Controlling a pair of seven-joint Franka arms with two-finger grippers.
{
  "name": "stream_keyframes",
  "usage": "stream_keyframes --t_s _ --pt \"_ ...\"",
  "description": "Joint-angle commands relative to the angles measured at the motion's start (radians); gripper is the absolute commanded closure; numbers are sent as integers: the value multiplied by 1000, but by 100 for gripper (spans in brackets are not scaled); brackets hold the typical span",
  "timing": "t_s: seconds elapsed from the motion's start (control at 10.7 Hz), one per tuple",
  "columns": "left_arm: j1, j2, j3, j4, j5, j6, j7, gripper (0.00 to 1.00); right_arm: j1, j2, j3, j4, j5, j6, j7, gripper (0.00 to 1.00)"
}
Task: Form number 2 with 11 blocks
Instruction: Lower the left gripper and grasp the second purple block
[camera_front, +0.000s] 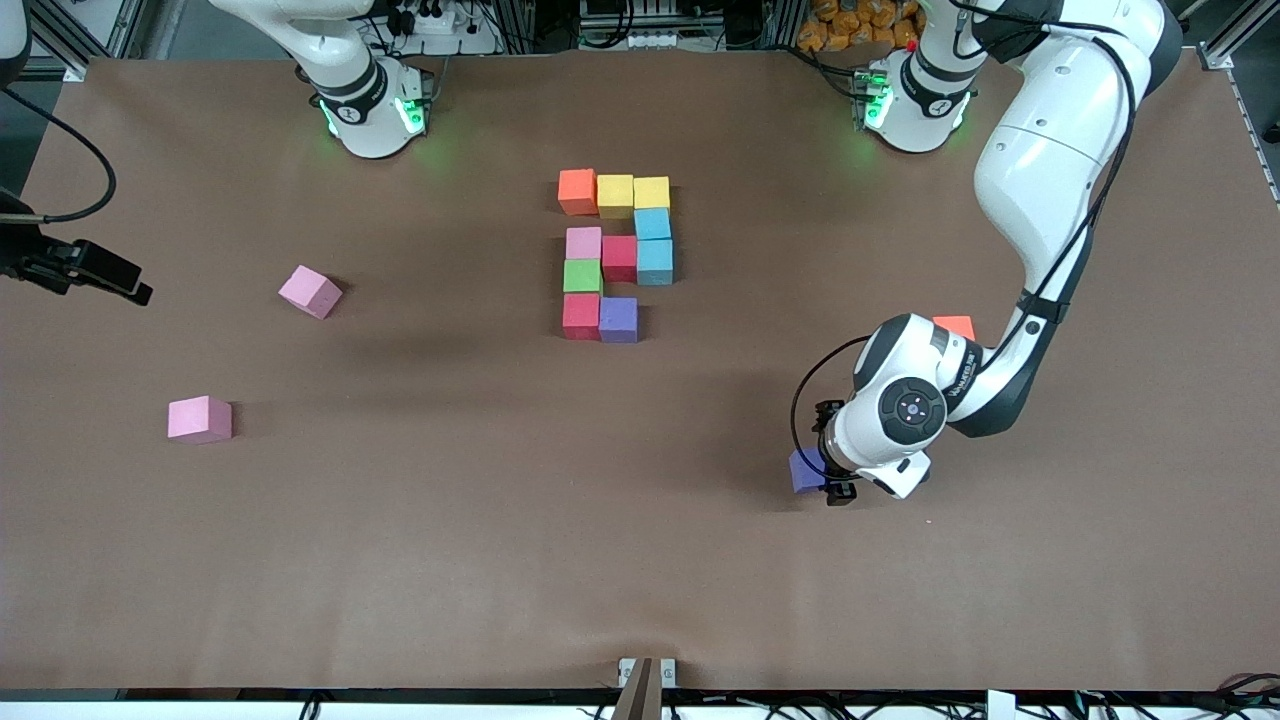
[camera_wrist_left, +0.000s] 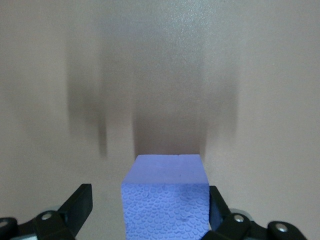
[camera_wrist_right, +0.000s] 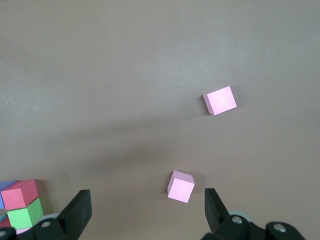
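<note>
A partial digit of 10 matte foam cubes (camera_front: 617, 255) lies mid-table, near the arms' bases. A loose purple foam cube (camera_front: 803, 470) sits nearer the front camera, toward the left arm's end, between the spread fingers of the left gripper (camera_front: 835, 482). An orange foam cube (camera_front: 955, 325) lies farther back, partly under that arm. 2 pink foam cubes (camera_front: 310, 291) (camera_front: 199, 419) lie well apart toward the right arm's end.

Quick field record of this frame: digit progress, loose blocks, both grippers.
digit: ten cubes placed, last row one short
loose purple block: on table, toward left arm's end
left gripper: open, fingers either side of purple block, not closed
right gripper: open, waiting over right arm's end
spare pink cubes
orange cube: partly hidden by left arm
</note>
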Motion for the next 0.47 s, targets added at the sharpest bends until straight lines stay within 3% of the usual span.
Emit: stream_keyframes --t_s 0.0,0.37 --pt "-16 11 11 12 20 11 -4 0 8 5 -3 20 -12 -5 6 0" --pt "-33 17 40 10 20 24 -11 0 6 5 -3 19 -12 16 6 0"
